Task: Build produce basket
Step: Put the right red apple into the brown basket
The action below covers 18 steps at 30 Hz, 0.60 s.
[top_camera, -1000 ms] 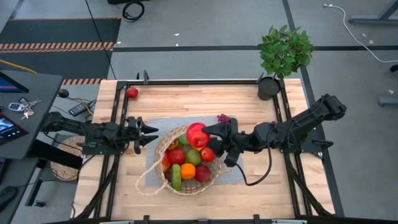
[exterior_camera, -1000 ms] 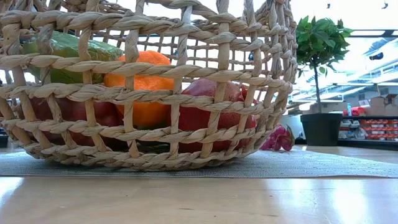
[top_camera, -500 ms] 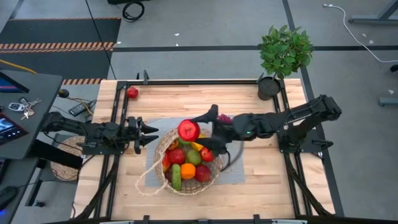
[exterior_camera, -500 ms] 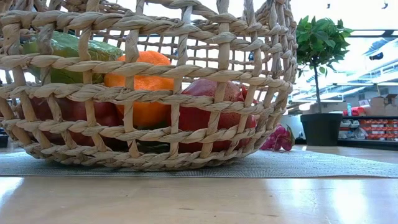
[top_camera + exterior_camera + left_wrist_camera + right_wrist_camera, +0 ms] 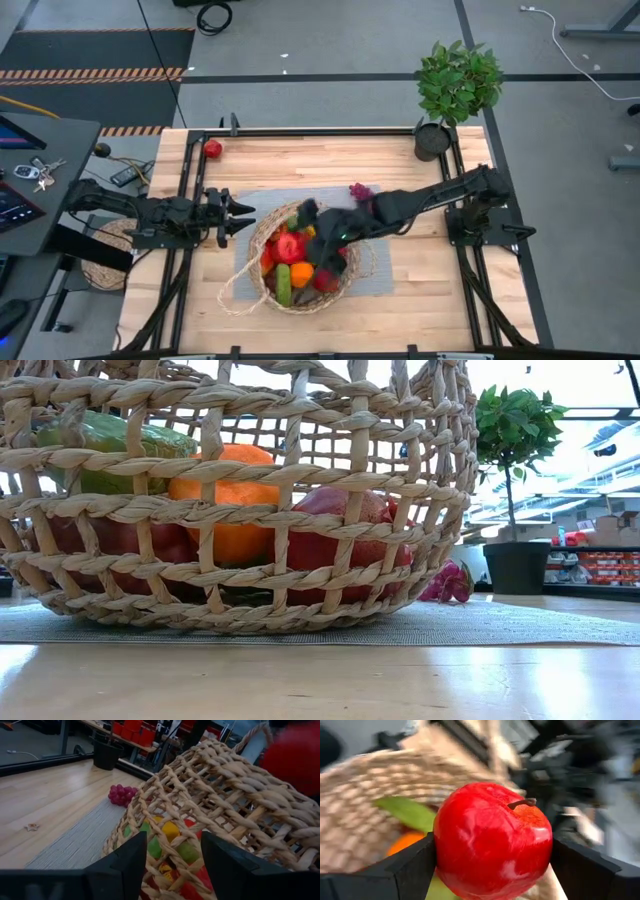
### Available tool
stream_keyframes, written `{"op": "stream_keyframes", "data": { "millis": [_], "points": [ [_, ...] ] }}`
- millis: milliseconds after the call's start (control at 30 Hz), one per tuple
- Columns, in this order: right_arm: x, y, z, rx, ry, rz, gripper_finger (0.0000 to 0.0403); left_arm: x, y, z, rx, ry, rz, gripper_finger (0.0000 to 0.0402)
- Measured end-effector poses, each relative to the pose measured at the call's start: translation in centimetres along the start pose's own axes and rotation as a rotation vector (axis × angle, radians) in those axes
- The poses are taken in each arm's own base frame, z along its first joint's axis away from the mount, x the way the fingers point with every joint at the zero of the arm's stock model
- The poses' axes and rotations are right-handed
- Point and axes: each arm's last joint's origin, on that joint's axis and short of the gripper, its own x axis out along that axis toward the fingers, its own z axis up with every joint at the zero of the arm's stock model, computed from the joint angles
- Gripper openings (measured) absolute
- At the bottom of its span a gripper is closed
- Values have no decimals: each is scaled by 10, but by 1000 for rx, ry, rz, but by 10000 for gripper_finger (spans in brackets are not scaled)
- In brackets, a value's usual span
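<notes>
From above, the basket (image 5: 303,262) sits on a grey mat (image 5: 372,275) in the middle of the wooden bench (image 5: 320,165), filled with produce (image 5: 300,272). The right tool (image 5: 312,238) reaches low over the basket's far side, blurred here, with a red apple (image 5: 290,247) at its tip. Only the right wrist view makes the grip plain: that red apple (image 5: 492,840) fills the picture, pinched between the two dark fingers (image 5: 407,870) on either side, with the basket weave (image 5: 380,775) and a green and an orange fruit behind it.

The left tool (image 5: 238,214) rests just beside the basket's left rim, its fingers partly open. Its wrist view looks through the weave at yellow, green and red pieces inside, and shows purple grapes (image 5: 122,795) on the bench beyond the mat's edge; from above these lie just behind the right arm.

The low view shows only the basket wall (image 5: 240,500) up close, an orange (image 5: 225,495) and red fruit behind it, and a potted plant (image 5: 515,480) at the bench's far corner. Another small red fruit (image 5: 213,149) lies at the far left corner
</notes>
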Motion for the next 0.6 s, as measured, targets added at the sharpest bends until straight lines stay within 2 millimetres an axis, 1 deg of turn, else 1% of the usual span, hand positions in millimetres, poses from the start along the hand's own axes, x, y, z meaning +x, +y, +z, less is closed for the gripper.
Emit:
{"op": "stream_keyframes", "data": {
  "millis": [167, 367, 533, 600],
  "points": [
    [29, 15, -3, 24, 20, 141, 358, 0, 0, 0, 1, 1, 0, 196],
    [51, 23, -14, 43, 97, 163, 361, 0, 0, 0, 0, 1, 1, 194],
    [53, 20, -19, 109, 125, 179, 392, 0, 0, 0, 0, 1, 0, 195],
    [50, 18, -19, 130, 130, 176, 394, 0, 0, 0, 0, 1, 0, 197]
  ]
}}
